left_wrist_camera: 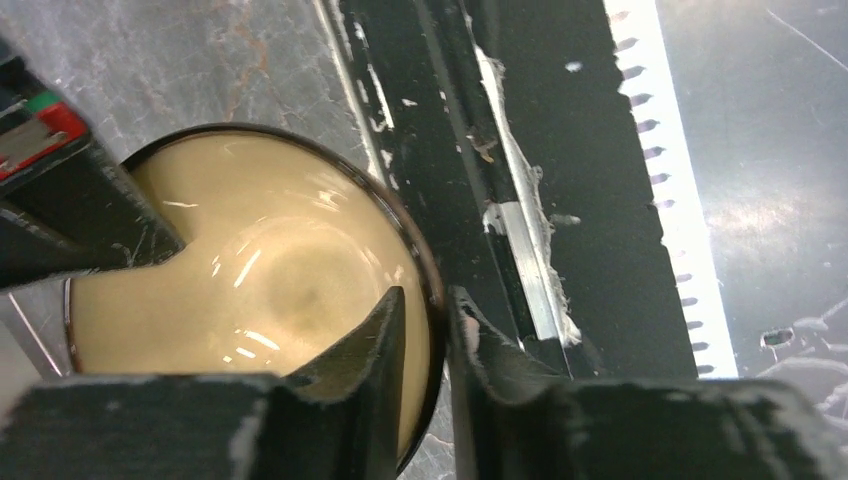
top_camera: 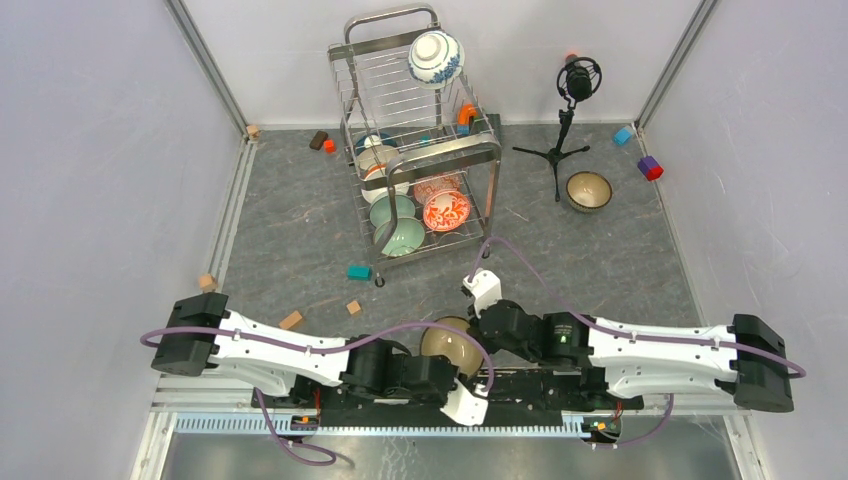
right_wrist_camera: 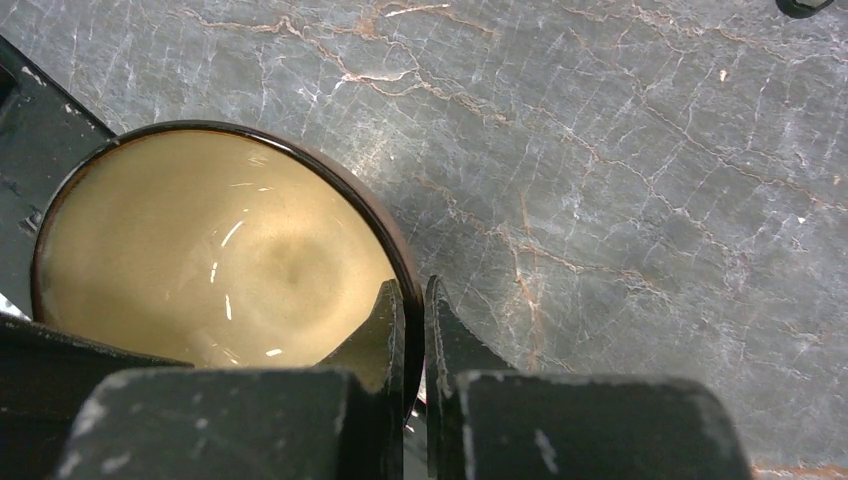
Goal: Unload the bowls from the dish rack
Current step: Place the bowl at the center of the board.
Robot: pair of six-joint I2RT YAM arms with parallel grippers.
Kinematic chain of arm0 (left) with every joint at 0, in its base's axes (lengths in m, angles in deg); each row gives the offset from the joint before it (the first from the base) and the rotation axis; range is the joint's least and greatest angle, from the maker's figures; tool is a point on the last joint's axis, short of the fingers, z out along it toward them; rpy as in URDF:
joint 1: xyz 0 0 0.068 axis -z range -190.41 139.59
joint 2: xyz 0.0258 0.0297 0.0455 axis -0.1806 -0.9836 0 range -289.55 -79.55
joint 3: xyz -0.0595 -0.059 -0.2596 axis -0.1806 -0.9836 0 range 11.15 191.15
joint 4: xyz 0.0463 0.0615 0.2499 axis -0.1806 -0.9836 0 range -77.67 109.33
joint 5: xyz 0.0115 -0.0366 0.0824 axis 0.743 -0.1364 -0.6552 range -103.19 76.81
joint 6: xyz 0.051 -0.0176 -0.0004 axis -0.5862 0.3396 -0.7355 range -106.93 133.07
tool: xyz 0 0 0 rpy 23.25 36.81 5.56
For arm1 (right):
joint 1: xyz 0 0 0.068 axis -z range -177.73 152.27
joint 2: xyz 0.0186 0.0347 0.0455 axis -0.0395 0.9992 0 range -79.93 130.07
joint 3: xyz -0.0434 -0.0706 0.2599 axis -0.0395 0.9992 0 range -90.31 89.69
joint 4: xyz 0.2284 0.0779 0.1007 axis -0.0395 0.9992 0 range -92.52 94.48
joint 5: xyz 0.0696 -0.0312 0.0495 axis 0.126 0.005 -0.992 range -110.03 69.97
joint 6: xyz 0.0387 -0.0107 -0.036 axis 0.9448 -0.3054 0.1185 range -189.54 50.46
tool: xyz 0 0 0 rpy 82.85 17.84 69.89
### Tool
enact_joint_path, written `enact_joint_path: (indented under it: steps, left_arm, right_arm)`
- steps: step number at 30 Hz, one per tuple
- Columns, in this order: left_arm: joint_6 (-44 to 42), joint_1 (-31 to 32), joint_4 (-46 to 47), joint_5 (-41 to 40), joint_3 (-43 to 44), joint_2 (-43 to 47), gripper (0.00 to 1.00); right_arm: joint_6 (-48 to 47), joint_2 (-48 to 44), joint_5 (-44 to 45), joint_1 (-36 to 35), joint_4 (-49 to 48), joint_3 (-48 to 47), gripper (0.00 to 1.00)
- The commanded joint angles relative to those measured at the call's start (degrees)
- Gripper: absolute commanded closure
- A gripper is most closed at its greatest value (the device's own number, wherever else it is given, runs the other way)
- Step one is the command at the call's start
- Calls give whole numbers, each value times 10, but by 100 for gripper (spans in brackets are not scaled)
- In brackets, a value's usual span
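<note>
At the near edge of the desk (top_camera: 600, 260), between the arm bases, the tan bowl (top_camera: 452, 345) has its rim clenched by the right tool, while the left tool (left_wrist_camera: 425, 300) opens around it. If the right tool loosens, the glazed rim can slip out and the bowl can drop.

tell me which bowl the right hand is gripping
The tan bowl at the front: the right hand pinches its dark rim, the left hand's fingers are loose around it. Another brown bowl sits untouched far right; the rest are on the dish rack.

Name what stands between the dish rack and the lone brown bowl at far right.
A black microphone tripod, between the dish rack and that brown bowl; the top external view shows it.
</note>
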Motion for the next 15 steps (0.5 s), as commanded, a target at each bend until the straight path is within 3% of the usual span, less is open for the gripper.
enact_joint_path:
  steps: [1, 2, 9, 10, 11, 15]
  left_arm:
    - [31, -3, 49, -39, 1, 12, 63]
    - [33, -3, 49, -43, 0, 10, 55]
    - [43, -3, 68, -70, -7, 21, 25]
    - [46, -3, 68, -76, -6, 28, 18]
    - [50, -3, 66, -83, -4, 35, 2]
    - [86, -4, 68, -137, -2, 79, 0]
  right_arm:
    - [3, -28, 13, -4, -6, 4, 100]
    - [3, -29, 13, -4, -6, 4, 100]
    - [8, -43, 18, -4, 1, 2, 100]
    - [9, -48, 26, -4, 5, 2, 100]
    - [10, -52, 34, -4, 9, 2, 100]
    - [13, -71, 63, -3, 24, 2, 100]
